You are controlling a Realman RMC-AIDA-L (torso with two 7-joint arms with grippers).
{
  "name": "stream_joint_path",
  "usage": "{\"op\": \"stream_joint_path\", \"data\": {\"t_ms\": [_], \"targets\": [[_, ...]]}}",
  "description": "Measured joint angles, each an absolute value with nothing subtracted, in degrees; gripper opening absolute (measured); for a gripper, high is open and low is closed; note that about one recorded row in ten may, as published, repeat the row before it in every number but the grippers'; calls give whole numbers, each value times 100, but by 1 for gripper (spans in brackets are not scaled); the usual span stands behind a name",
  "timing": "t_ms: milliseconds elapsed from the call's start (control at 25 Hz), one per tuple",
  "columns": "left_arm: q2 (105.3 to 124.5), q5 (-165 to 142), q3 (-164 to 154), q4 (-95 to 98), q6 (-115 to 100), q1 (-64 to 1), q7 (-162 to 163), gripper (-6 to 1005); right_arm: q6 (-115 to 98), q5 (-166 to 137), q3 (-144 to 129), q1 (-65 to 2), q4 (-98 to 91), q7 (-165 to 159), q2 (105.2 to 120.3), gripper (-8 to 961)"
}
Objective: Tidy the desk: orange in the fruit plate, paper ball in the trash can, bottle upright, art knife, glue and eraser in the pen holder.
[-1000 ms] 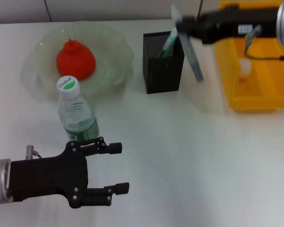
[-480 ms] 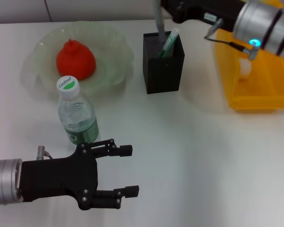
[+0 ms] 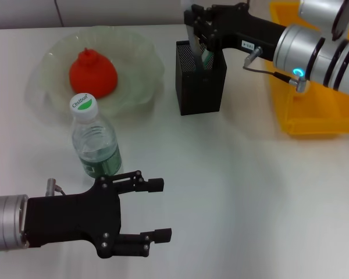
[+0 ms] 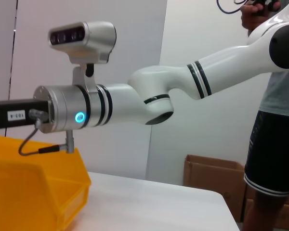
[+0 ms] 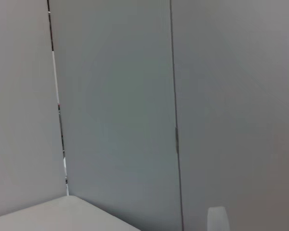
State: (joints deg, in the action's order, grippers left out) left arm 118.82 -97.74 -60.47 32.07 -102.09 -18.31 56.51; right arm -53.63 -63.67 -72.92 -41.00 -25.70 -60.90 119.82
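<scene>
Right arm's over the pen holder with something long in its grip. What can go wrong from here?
The right gripper holds a grey strip over the pen holder, where a green pen already leans; the strip may catch on it or on the rim. The light mesh cup might tip if pushed. The open left gripper sits close to the upright bottle; a swing might topple it.

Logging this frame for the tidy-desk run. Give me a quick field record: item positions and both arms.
orange: in the fruit plate
bottle: upright on the desk, in front of the plate
pen holder: upright, green-and-white stick leaning inside
trash can: far right of the desk
right gripper: over the pen holder mouth, holding a slim grey item
left gripper: open, near edge of desk, in front of the bottle
</scene>
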Motion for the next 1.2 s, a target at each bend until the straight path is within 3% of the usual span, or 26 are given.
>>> {"op": "stream_joint_path", "data": {"t_ms": [240,360,520,560,600,640,720,760,840,1000,1040,1200], "targets": [[11883,-9772,-6047,3207,-10229,-1898,5651,800,-5614,-6365,-7330,-3746,-2690,-5854,11964,213],[11883,-9772,-6034,3208,-10231,-1905,5651,800,-6104,-6383,-7345,-3346,-3027,-6036,11942,422],[11871,-9773,-6002,3213,-10233,-1908,5669,800,-6780,-6435,-7338,-2696,-3636,-6539,11909,496],[11858,-9772,-5997,3222,-10240,-1904,5699,800,-7470,-6592,-7281,-2201,-4039,-6790,11844,515],[11858,-9772,-5997,3222,-10240,-1904,5699,800,-7470,-6592,-7281,-2201,-4039,-6790,11844,533],[11850,-9772,-6001,3228,-10253,-1886,5727,800,-8271,-6948,-7166,-1780,-4269,-6868,11710,551],[11846,-9773,-6002,3234,-10259,-1875,5746,800,-8567,-7166,-7102,-1681,-4292,-6867,11648,589],[11838,-9786,-5999,3244,-10264,-1855,5784,800,-9325,-7849,-6886,-1507,-4273,-6803,11515,607],[11833,-9798,-5997,3248,-10265,-1849,5799,800,-9977,-8577,-6549,-1442,-4147,-6687,11481,644],[11820,-9814,-6005,3266,-10254,-1845,5862,800,-10354,-9183,-6286,-1433,-4048,-6613,11570,801],[11817,-9816,-6007,3268,-10238,-1846,5863,800,-10363,-9418,-6261,-1432,-4056,-6599,11662,840],[11811,-9824,-5997,3270,-10216,-1833,5863,800,-10276,-9553,-6255,-1467,-4055,-6595,11722,840]]}}
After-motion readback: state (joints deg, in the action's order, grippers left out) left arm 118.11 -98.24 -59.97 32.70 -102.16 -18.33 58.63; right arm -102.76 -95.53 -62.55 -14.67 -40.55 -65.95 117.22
